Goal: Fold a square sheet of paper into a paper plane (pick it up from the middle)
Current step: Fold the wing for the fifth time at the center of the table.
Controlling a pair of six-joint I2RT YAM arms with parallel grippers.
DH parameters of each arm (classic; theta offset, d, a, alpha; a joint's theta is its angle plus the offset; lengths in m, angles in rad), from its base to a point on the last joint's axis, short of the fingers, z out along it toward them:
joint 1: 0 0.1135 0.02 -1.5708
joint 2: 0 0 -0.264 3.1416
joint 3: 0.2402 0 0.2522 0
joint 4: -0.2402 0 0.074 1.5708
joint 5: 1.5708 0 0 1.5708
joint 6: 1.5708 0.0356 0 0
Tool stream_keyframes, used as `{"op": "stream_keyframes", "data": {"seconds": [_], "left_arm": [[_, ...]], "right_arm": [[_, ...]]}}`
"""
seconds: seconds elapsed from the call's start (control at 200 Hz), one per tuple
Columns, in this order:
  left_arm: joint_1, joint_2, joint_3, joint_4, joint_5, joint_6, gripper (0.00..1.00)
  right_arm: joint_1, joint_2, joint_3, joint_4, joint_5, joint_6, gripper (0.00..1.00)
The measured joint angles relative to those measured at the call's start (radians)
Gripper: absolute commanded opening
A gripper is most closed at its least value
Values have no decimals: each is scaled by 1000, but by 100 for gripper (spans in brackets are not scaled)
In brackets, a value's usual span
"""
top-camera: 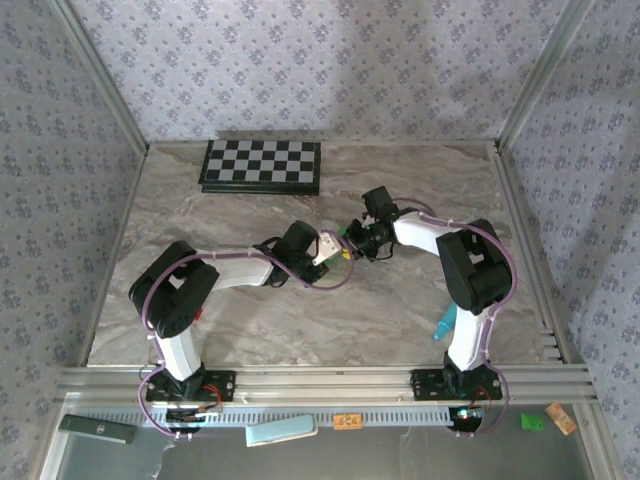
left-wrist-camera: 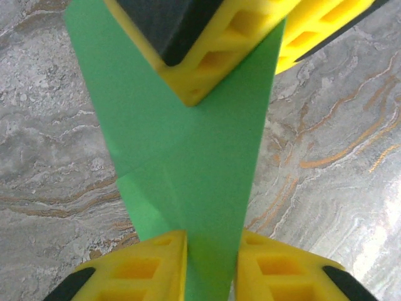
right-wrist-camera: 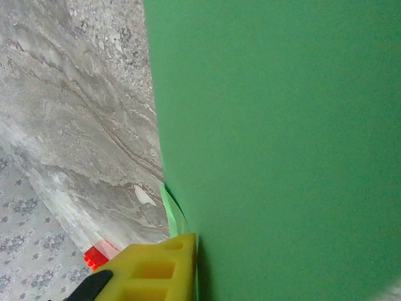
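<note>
The bright green paper [left-wrist-camera: 188, 157] is folded, with a crease across it, and narrows to a point toward my left gripper [left-wrist-camera: 212, 241]. That gripper's yellow fingers [left-wrist-camera: 144, 263] are slightly open around the narrow end. The right gripper's yellow fingers [left-wrist-camera: 200, 69] are closing on the wide end from the opposite side. In the right wrist view the paper [right-wrist-camera: 282, 125] stands on edge against one finger [right-wrist-camera: 163, 266] of my right gripper [right-wrist-camera: 203, 251]; the other finger is hidden behind it. From above, both grippers [top-camera: 330, 250] [top-camera: 355, 238] meet at mid-table, held above the surface, with a sliver of green paper [top-camera: 346, 231] between them.
A black-and-white checkerboard [top-camera: 262, 165] lies at the back of the marble table [top-camera: 420, 190]. A teal marker [top-camera: 445, 325] rests near the right arm's base. A small red block [right-wrist-camera: 95, 257] sits by the table's edge. Metal rails run along the front.
</note>
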Motion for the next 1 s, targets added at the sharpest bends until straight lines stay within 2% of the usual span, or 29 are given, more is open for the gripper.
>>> {"op": "stream_keyframes", "data": {"seconds": [0.205,0.45,0.765,0.999], "left_arm": [[0,21,0,-1,0,1,33],[0,24,0,0,0,2,34],[2,24,0,6,0,20,44],[2,24,0,11,0,39,41]], "right_arm": [[0,0,0,-2,-7,0,9],[-1,0,0,-1,-16,4,0],[-12,0,0,6,-30,12,0],[-18,0,0,10,-53,19,0]]}}
